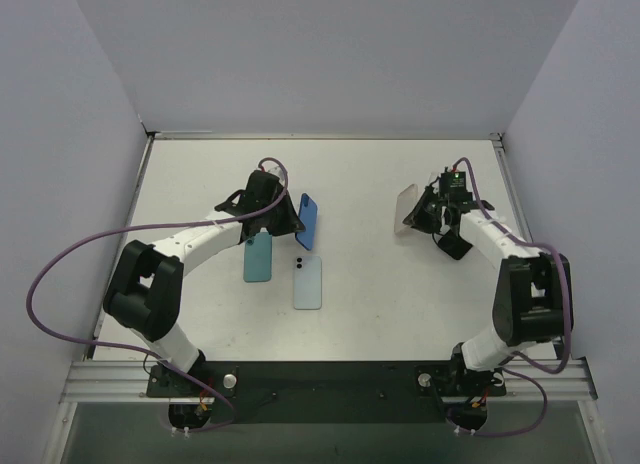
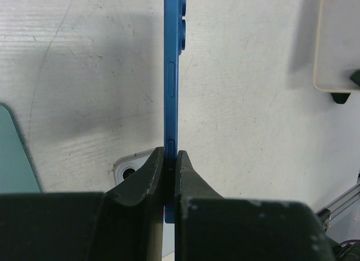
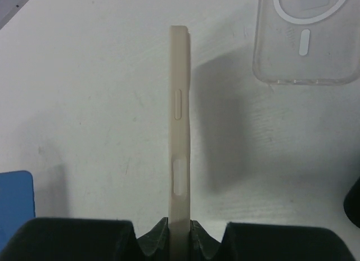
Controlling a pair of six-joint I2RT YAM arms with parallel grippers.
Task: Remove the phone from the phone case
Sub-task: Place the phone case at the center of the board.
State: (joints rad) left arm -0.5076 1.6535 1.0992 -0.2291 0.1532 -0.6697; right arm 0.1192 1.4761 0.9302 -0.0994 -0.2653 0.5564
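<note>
My left gripper (image 1: 286, 222) is shut on the lower edge of a blue phone (image 1: 307, 221), held edge-up above the table. In the left wrist view the blue phone (image 2: 172, 75) runs straight up from between the closed jaws of the left gripper (image 2: 170, 160), side buttons showing. My right gripper (image 1: 426, 212) is shut on a beige phone case (image 1: 407, 209), apart from the phone at the left. The right wrist view shows the beige case (image 3: 180, 131) edge-on, rising from the right gripper (image 3: 180, 227), with button cutouts along its side.
A teal phone-shaped slab (image 1: 258, 257) and a pale blue phone (image 1: 307, 281), camera side up, lie flat on the table below the left gripper. A clear case (image 3: 306, 41) with a ring mark lies beyond the right gripper. Grey walls enclose the table.
</note>
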